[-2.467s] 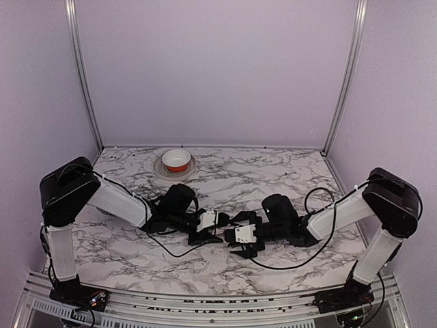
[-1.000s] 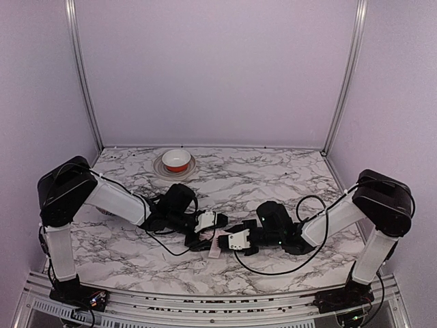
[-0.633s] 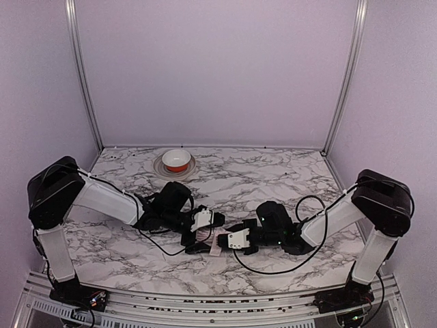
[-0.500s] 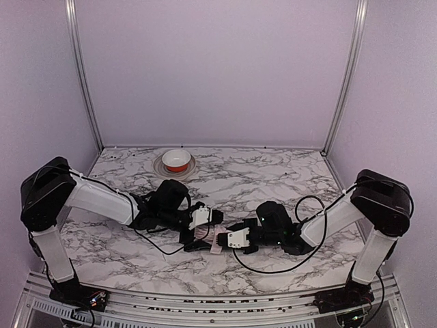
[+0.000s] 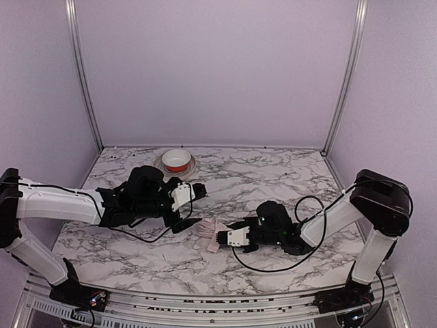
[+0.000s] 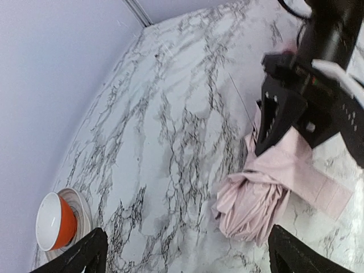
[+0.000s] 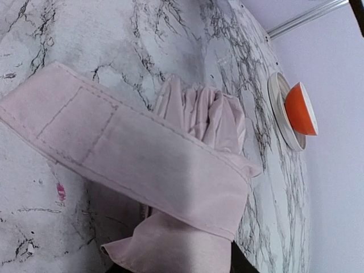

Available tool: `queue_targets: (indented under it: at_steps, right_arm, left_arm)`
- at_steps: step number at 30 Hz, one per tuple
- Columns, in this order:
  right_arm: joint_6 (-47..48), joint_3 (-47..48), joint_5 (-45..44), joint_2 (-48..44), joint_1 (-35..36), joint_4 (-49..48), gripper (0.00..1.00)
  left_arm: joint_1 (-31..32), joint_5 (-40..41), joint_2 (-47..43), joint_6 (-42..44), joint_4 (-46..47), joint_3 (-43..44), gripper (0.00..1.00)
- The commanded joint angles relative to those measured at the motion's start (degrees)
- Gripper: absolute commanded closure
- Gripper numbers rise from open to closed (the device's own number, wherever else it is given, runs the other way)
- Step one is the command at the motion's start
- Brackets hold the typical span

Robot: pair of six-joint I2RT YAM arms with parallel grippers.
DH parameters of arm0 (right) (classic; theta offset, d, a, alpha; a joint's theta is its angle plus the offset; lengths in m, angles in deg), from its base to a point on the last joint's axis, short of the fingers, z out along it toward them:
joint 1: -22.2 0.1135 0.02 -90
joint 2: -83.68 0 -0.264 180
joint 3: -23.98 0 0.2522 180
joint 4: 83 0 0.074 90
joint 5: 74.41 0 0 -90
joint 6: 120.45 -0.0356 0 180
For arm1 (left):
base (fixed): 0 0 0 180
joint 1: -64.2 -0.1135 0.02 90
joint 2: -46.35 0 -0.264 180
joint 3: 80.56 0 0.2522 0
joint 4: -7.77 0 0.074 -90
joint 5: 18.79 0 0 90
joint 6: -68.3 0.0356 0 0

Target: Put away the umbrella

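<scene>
The umbrella (image 5: 208,236) is a folded bundle of pale pink fabric lying on the marble table near the front middle. In the right wrist view the umbrella (image 7: 199,119) fills the frame, with a flat pink strap (image 7: 114,148) across it. My right gripper (image 5: 222,237) is shut on its right end, and only dark finger edges show at the bottom of the right wrist view. My left gripper (image 5: 193,205) is open and empty, lifted to the left of the umbrella. In the left wrist view the umbrella (image 6: 267,193) lies ahead of the wide-apart fingertips (image 6: 85,256).
An orange-and-white bowl (image 5: 177,160) sits on a plate (image 5: 161,167) at the back left, and the bowl (image 6: 54,227) shows again in the left wrist view. A black cable (image 5: 314,205) loops by the right arm. Purple walls enclose the table.
My left gripper opened, let go of the umbrella and drew back to the left and up. The right gripper closed on the umbrella, which now rests on the table.
</scene>
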State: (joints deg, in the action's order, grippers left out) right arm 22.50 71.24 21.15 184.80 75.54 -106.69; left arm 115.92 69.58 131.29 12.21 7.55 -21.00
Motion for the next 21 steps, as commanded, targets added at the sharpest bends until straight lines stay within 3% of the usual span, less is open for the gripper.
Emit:
queue_targets:
  at_steps: [1, 4, 8, 10, 12, 15, 21]
  right_arm:
    - [-0.6, 0.4, -0.7, 0.5, -0.4, -5.9, 1.00]
    - [-1.2, 0.7, -0.7, 0.4, -0.4, -6.1, 1.00]
    - [-1.6, 0.5, -0.2, 0.2, -0.6, -6.5, 1.00]
    - [-1.7, 0.3, -0.2, 0.2, -0.8, -7.0, 1.00]
    - [-2.2, 0.3, -0.3, 0.3, -1.1, -7.9, 1.00]
    - [-2.9, 0.8, -0.1, 0.6, -1.3, -8.9, 1.00]
    - [-3.5, 2.2, -0.6, 2.1, -1.3, -10.4, 1.00]
  left_arm:
    - [-2.5, -7.4, -2.2, -19.5, 11.2, -1.7, 0.01]
    - [-2.8, -16.6, -0.1, -30.0, 14.3, -0.7, 0.02]
    - [-2.8, -19.3, 3.0, -39.8, 14.7, -1.2, 0.35]
    - [-2.8, -22.5, 3.9, -43.4, 14.8, -2.4, 0.40]
    - [-2.8, -26.0, 4.7, -47.3, 16.4, -3.5, 0.36]
    - [-2.9, -28.6, 6.4, -50.4, 16.9, -5.2, 0.22]
    - [-3.8, -33.0, 14.0, -54.1, 17.6, -4.1, 0.17]
